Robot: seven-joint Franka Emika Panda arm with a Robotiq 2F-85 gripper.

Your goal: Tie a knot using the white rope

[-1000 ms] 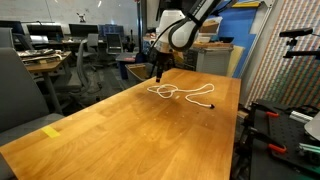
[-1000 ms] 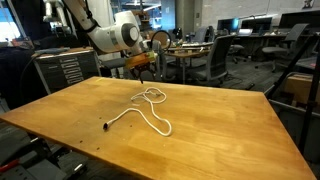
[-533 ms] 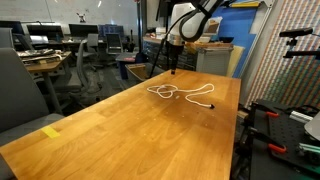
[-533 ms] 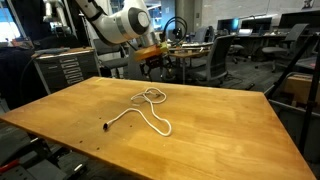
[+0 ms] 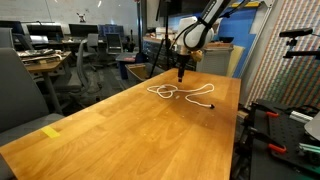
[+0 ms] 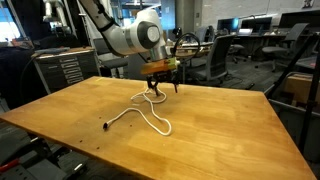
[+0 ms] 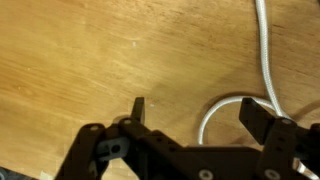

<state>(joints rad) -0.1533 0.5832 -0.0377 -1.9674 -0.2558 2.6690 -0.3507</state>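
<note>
Wooden table [image 5: 110, 125] in an open office carries the white rope [image 6: 150, 97], which lies in loose loops toward one end. The Robotiq gripper [image 6: 163, 88] hangs just over a loop, jaws spread wide, gripping nothing.

Office lab: desks [image 5: 45, 62], swivel chairs [image 6: 215, 60].

We logged a broad wooden table [image 6: 220, 130], a grey chair [image 5: 20, 88] beside it, office chairs [image 6: 216, 60] and cluttered desks [image 5: 42, 62] beyond.
</note>
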